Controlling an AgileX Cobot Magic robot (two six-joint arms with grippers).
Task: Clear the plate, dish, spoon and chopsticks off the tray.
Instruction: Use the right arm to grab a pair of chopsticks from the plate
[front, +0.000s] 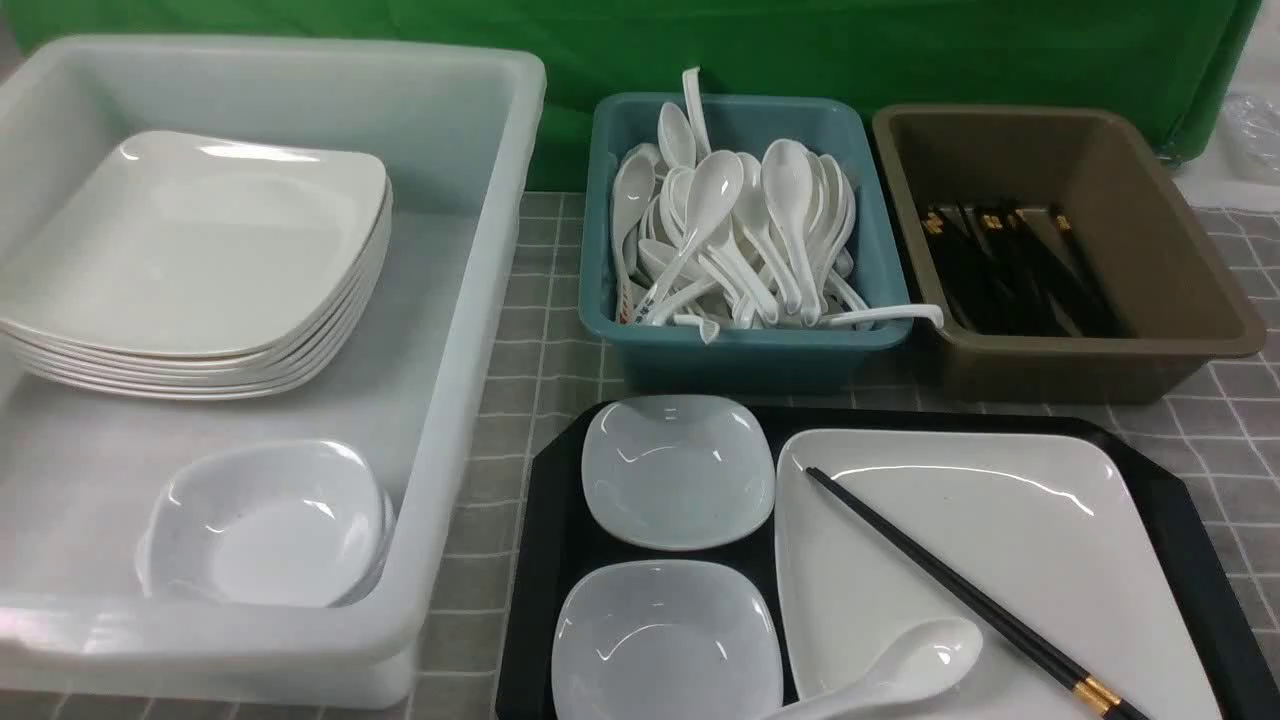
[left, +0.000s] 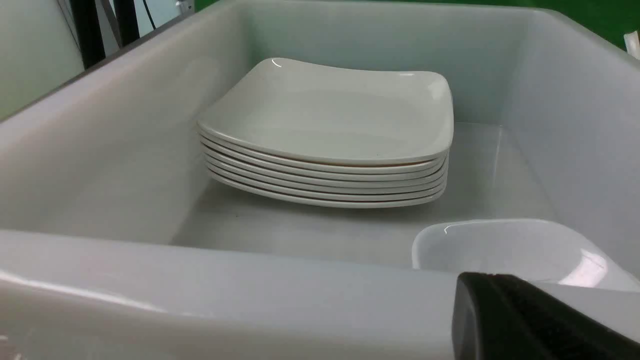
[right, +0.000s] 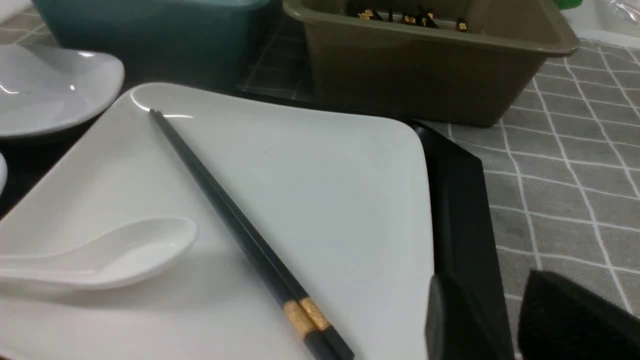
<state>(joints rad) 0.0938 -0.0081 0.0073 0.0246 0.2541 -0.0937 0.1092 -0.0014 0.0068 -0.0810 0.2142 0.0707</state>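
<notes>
1. My right gripper (right: 500, 285) sits at the lower right of its wrist view, over the tray's rim. Its two black fingers stand a narrow gap apart with nothing between them.
2. My left gripper (left: 505, 315) shows only as one black piece at the lower right of its wrist view, in front of the white tub's wall. It is shut.
3. The tray (front: 545, 520) fills the lower right of the front view, on the grey checked tablecloth (front: 520, 300).
4. The spoon (front: 900, 665) lies bowl-up on the plate at the bottom edge of the frame.
5. The chopsticks (front: 960, 585) lie side by side, slanting across the plate, with their gold bands at the lower right.
6. The plate (front: 1000, 500) takes the tray's right part.
7. Left of it on the tray are the near dish (front: 665, 640) and, above it, the far dish (front: 678, 470).
8. The white tub (front: 470, 330) on the left holds stacked plates (front: 200, 260) and nested small bowls (front: 265, 525).
9. At upper centre a teal tub (front: 740, 345) holds spoons. At upper right a brown tub (front: 1080, 365) holds black chopsticks.
</notes>
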